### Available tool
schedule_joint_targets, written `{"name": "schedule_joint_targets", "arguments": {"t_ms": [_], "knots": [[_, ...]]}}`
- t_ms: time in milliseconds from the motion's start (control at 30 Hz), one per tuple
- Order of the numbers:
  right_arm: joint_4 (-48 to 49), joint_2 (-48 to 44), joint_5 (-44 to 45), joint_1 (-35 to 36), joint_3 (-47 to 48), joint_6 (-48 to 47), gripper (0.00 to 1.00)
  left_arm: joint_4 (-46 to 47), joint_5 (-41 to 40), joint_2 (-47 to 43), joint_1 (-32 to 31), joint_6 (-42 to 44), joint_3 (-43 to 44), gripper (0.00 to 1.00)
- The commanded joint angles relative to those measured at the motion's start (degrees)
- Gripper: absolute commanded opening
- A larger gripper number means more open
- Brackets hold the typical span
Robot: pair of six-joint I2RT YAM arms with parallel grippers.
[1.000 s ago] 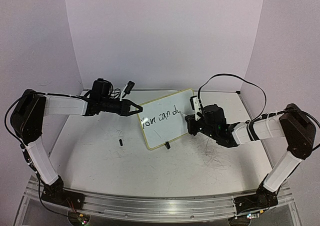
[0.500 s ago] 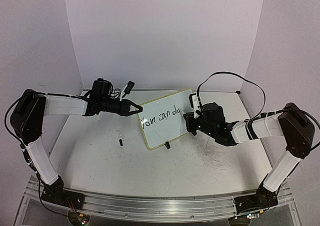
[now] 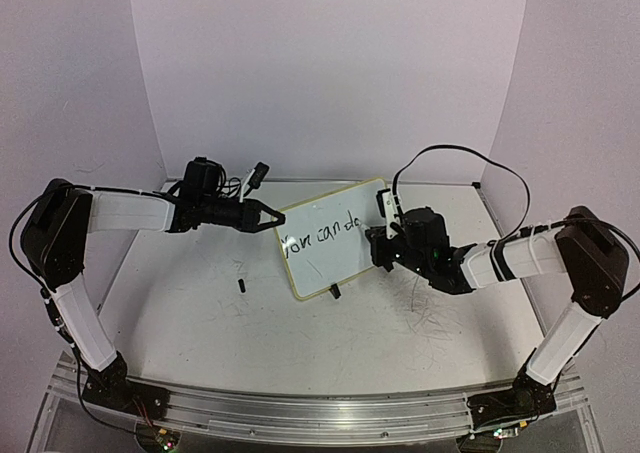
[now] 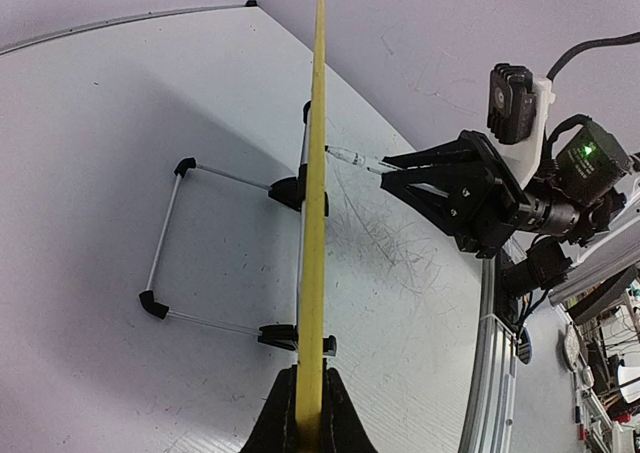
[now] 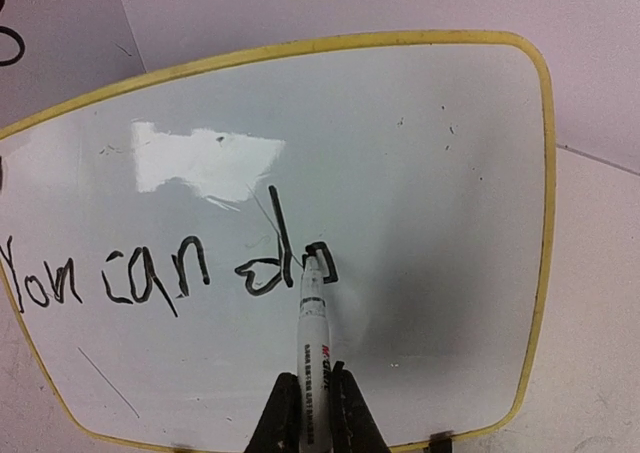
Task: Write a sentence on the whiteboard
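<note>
The whiteboard (image 3: 330,235), white with a pale yellow rim, stands tilted on the table; it fills the right wrist view (image 5: 430,173) and shows edge-on in the left wrist view (image 4: 316,173). My left gripper (image 3: 272,216) is shut on its left rim (image 4: 310,413). My right gripper (image 3: 378,245) is shut on a white marker (image 5: 312,363) whose tip touches the board at the letter "o". The sentence (image 5: 170,273) reads "You can do" in black in the right wrist view and also shows in the top view (image 3: 320,235).
A small black marker cap (image 3: 241,285) lies on the table left of the board. Faint grey scribbles (image 3: 430,313) mark the table under my right arm. The board's wire stand (image 4: 170,238) rests behind it. White walls enclose the back and sides.
My right gripper moved the marker slightly left, adding the "o" after the "d". The left gripper and board stayed still.
</note>
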Motion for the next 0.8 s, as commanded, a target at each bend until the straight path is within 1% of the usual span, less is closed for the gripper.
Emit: {"name": "schedule_joint_targets", "arguments": {"t_ms": [0,100,233,400,500,633,767], "knots": [[-0.92,-0.32,0.10,0.39,-0.85,0.67,0.00,-1.44,0.72,-1.38,0.26,1.87,0.14,0.00],[-1.12,-2.42,0.10,0.37,-2.21,0.60,0.00,-1.45,0.42,-1.53,0.26,1.94,0.02,0.00],[2.81,-11.23,-2.19,-0.05,-6.84,-0.67,0.00,-1.62,0.10,-1.58,0.27,2.41,0.11,0.00],[5.64,-17.50,-3.95,-4.80,-9.31,-2.17,0.00,-2.72,-0.22,-1.21,0.34,3.36,0.82,0.00],[5.06,-17.35,-4.65,-5.13,-7.51,-3.46,0.00,-2.93,-0.71,-1.99,0.35,3.68,0.53,0.00],[2.06,-15.14,-5.80,-5.17,-2.43,-5.06,0.00,-3.06,-0.82,-2.20,0.35,3.67,0.33,0.00],[-3.44,-11.85,-5.35,-5.09,1.59,-6.87,0.00,-3.10,-0.49,-2.06,0.23,3.35,0.43,0.00]]}}
